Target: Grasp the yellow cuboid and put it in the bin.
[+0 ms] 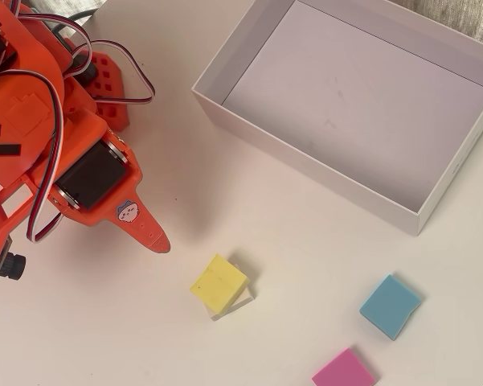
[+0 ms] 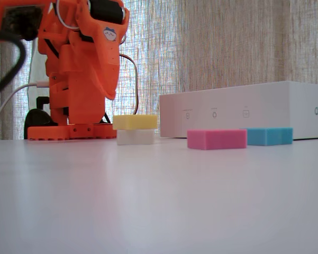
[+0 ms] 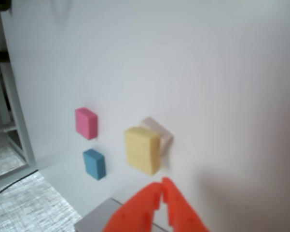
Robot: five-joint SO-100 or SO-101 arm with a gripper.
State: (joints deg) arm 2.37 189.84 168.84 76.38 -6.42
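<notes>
Clearly pre-grasp: the end effector [image 3: 161, 186], pressed together and empty, must spread and descend onto the yellow cuboid [image 1: 218, 283] atop the cream block [image 2: 135, 137].

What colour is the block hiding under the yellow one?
Cream-white block under the yellow cuboid; clearest in the fixed view.

Yellow cuboid [image 1: 218, 283]: matt, faintly grainy, foam-like faces. Cream block [image 2: 135, 137] under it: same dull finish. Pink block [image 2: 216, 139] and blue block [image 2: 269, 136]: matt, soft-edged. Bin [image 1: 305, 165]: smooth white card walls, flat pale lilac floor, no shine. Tool [image 3: 162, 189]: orange plastic, slight sheen. Tabletop [image 2: 159, 201]: smooth white, satin, soft reflections. Curtain [image 2: 227, 42]: woven cloth, coarse.
</notes>
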